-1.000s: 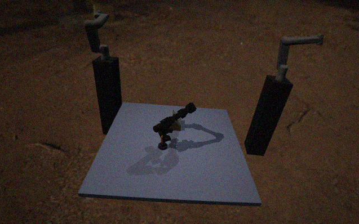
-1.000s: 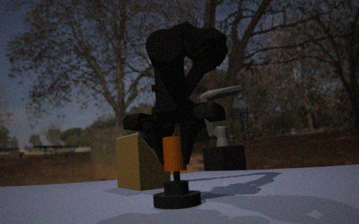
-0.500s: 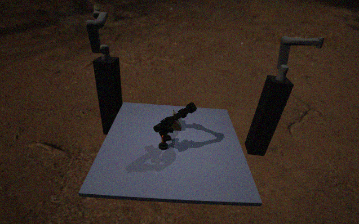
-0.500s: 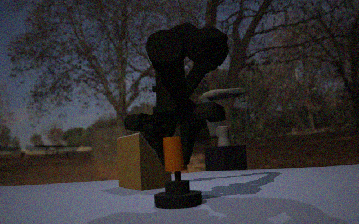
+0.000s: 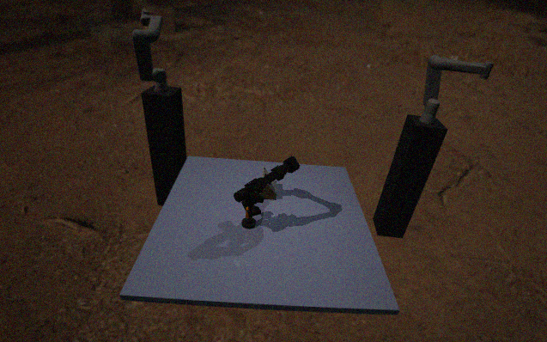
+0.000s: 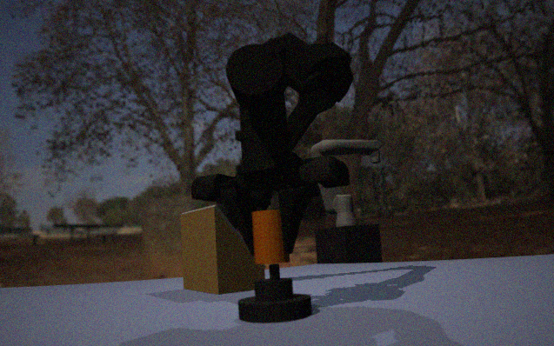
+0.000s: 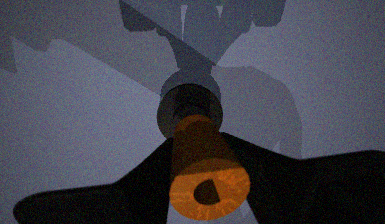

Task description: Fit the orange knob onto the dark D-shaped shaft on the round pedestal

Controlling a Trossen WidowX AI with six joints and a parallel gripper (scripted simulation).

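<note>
The orange knob (image 5: 248, 211) (image 6: 268, 236) (image 7: 205, 145) is held above the round pedestal (image 5: 249, 223) (image 6: 275, 309) (image 7: 165, 118), leaning slightly in the exterior view. My gripper (image 6: 271, 249) (image 7: 196, 139) is shut on the knob, one dark finger on each side. The dark shaft (image 6: 274, 272) shows between the knob's lower end and the pedestal's upper step. The knob's lower end is at about the shaft's top; whether they touch cannot be told. In the wrist view the knob's D-shaped hole has its flat side to the right. The shaft's flat side is hidden.
A tan slanted block (image 5: 270, 192) (image 6: 200, 252) stands behind the pedestal, beside the arm. The pale table top (image 5: 313, 271) (image 6: 56, 310) carries the arm's shadows. Dark pillars with grey jointed arms stand beyond its left (image 5: 165, 142) and right (image 5: 412, 176) edges.
</note>
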